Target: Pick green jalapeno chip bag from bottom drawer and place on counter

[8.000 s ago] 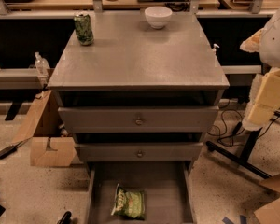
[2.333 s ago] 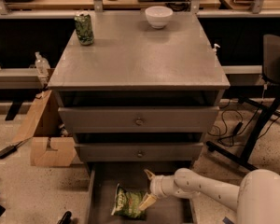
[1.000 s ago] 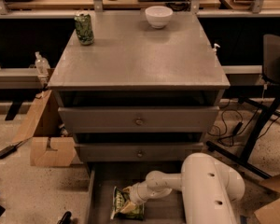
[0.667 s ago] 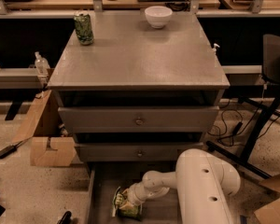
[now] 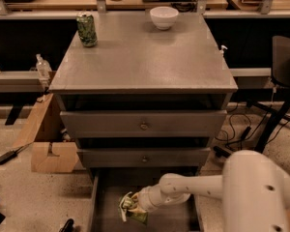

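The green jalapeno chip bag (image 5: 133, 210) is crumpled and stands partly on edge in the open bottom drawer (image 5: 170, 219), towards its left side. My gripper (image 5: 131, 206) reaches in from the right at the end of the white arm and is shut on the bag, just above the drawer floor. Only the fingers' tips are hidden by the foil. The grey counter (image 5: 145, 57) lies above, over two shut drawers with round knobs.
A green patterned can (image 5: 87, 29) stands at the counter's back left and a white bowl (image 5: 164, 17) at the back middle. A cardboard box (image 5: 48, 144) sits on the floor to the left. A dark chair (image 5: 280, 81) stands to the right. My arm's white housing (image 5: 258, 192) fills the lower right.
The arm came in from the right and reached the bag in the drawer. Since a second ago the bag has gone from lying flat to crumpled and slightly raised in the gripper.
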Robot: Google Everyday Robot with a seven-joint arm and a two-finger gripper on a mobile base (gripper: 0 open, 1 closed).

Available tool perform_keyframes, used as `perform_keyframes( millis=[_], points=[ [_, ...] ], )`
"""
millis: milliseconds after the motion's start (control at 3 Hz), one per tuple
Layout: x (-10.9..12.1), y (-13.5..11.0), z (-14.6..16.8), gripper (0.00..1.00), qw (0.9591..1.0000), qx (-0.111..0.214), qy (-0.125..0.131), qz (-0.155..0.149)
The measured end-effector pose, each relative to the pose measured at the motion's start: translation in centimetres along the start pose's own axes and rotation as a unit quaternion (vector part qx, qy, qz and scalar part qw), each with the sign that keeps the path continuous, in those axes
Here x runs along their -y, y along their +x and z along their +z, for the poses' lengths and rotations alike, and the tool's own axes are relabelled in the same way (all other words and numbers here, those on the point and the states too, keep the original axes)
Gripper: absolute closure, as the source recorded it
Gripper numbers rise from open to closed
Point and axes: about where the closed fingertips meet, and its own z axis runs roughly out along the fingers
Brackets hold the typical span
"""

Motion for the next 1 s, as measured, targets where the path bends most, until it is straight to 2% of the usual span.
perform_keyframes(
  millis=[333, 667, 1000],
  points=[
    [-0.7, -3.5, -9.8, 1.00, 0.9995, 0.027, 0.019, -0.001],
    [1.4, -5.8, -21.1, 1.00, 0.9972, 0.051, 0.050, 0.022],
    [3.9, -9.0, -30.6, 1.00, 0.9944, 0.068, 0.070, 0.039]
  ],
)
